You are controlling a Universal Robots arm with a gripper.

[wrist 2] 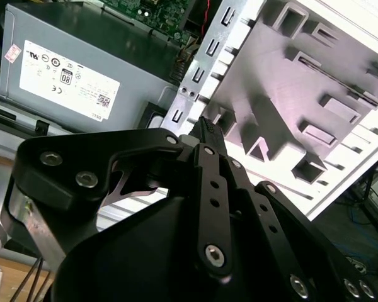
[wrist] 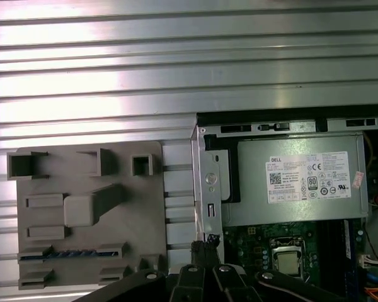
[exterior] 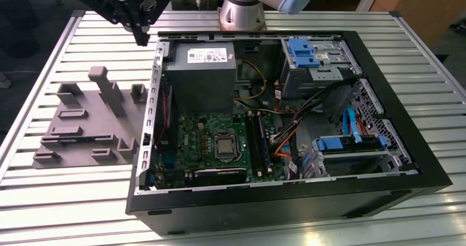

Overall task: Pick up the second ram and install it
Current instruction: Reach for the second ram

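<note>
The second ram [wrist: 69, 254] is a thin dark blue strip lying on edge in a slot of the grey fixture tray [wrist: 88, 182]; in the exterior view the ram [exterior: 69, 141] sits near the tray's front left. My gripper [exterior: 141, 40] hangs high above the table's far side, over the gap between the tray [exterior: 87, 120] and the computer case's back corner. Its black fingers come together in a point and nothing is between them; both wrist views show the tips [wrist: 205, 246] [wrist 2: 205, 124] closed. The motherboard's long black slots [exterior: 258, 142] lie inside the case.
The open black computer case [exterior: 291, 199] takes up the middle and the exterior view's right of the slatted metal table [exterior: 58, 202]. Inside it are a grey power supply [exterior: 200, 74], blue drive brackets [exterior: 302, 52] and loose cables [exterior: 291, 120]. The case's metal rear wall [wrist: 208, 182] stands next to the tray.
</note>
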